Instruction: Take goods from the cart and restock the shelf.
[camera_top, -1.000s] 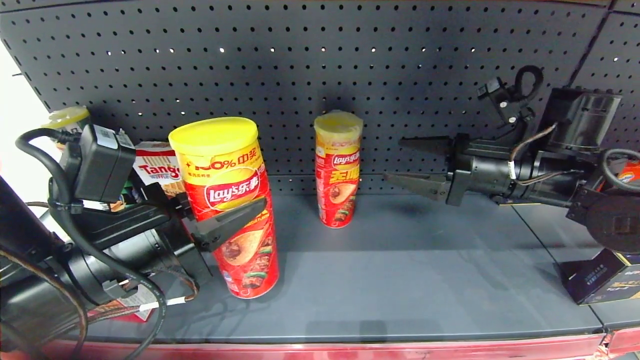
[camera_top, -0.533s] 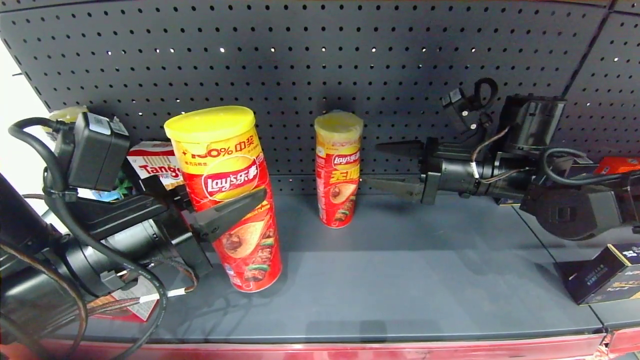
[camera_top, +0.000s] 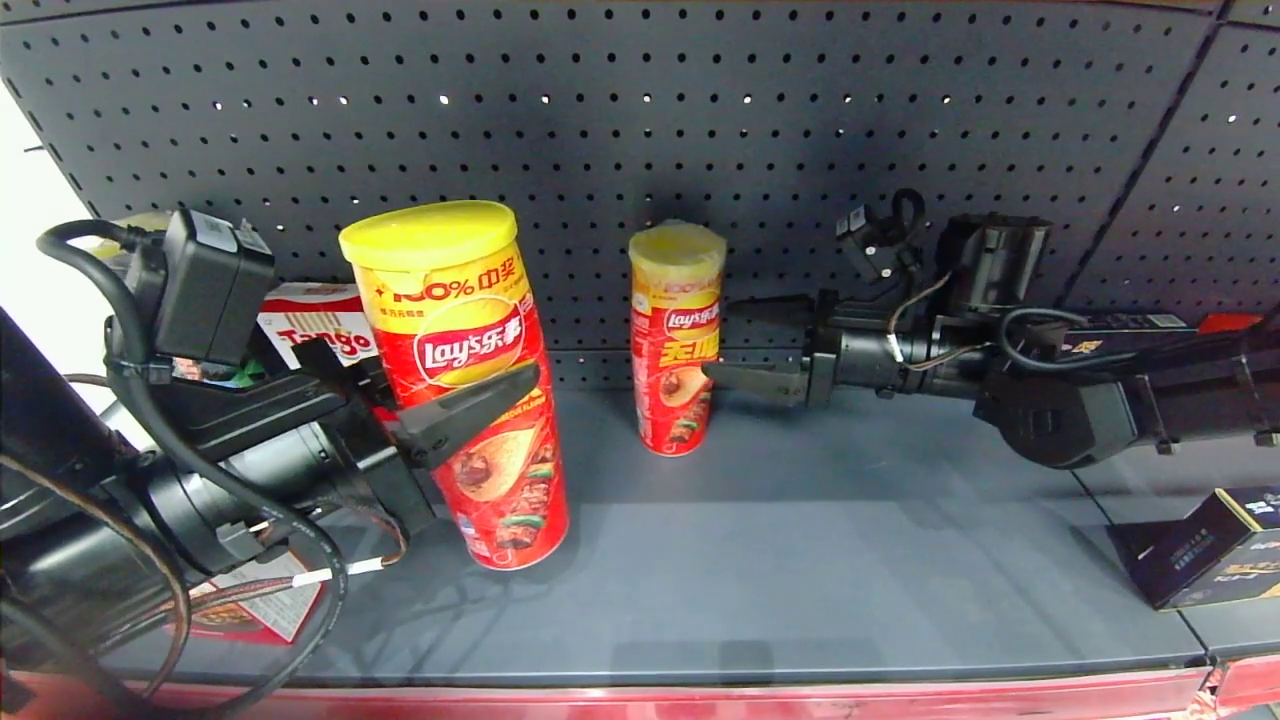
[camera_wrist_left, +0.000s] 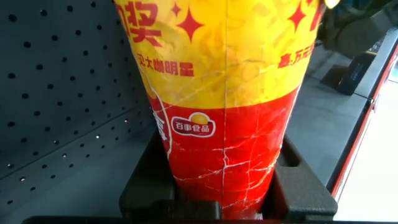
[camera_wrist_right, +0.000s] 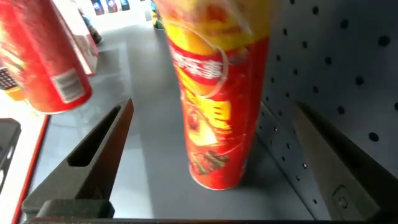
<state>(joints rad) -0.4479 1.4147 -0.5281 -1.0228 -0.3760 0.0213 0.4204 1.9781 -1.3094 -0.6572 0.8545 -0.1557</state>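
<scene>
My left gripper (camera_top: 430, 400) is shut on a tall red chips can with a yellow lid (camera_top: 460, 370). The can tilts slightly, its base low over the shelf's left part; I cannot tell if it touches. In the left wrist view the can (camera_wrist_left: 224, 93) sits between the two fingers (camera_wrist_left: 298, 186). A second, slimmer chips can (camera_top: 675, 340) stands upright near the pegboard. My right gripper (camera_top: 722, 340) is open, level with that can's middle, its tips at the can's right side. In the right wrist view this can (camera_wrist_right: 217, 93) stands between the spread fingers (camera_wrist_right: 93, 155).
The dark shelf board (camera_top: 800, 560) has free room in front and to the right of the cans. A wafer box (camera_top: 320, 335) stands behind my left gripper. A dark box (camera_top: 1200, 550) lies at the right. The pegboard (camera_top: 640, 120) closes the back; a red strip (camera_top: 700, 700) marks the front edge.
My right gripper has moved left along the shelf until its open fingers reach the standing can. My left gripper has shifted the held can slightly up and toward the back.
</scene>
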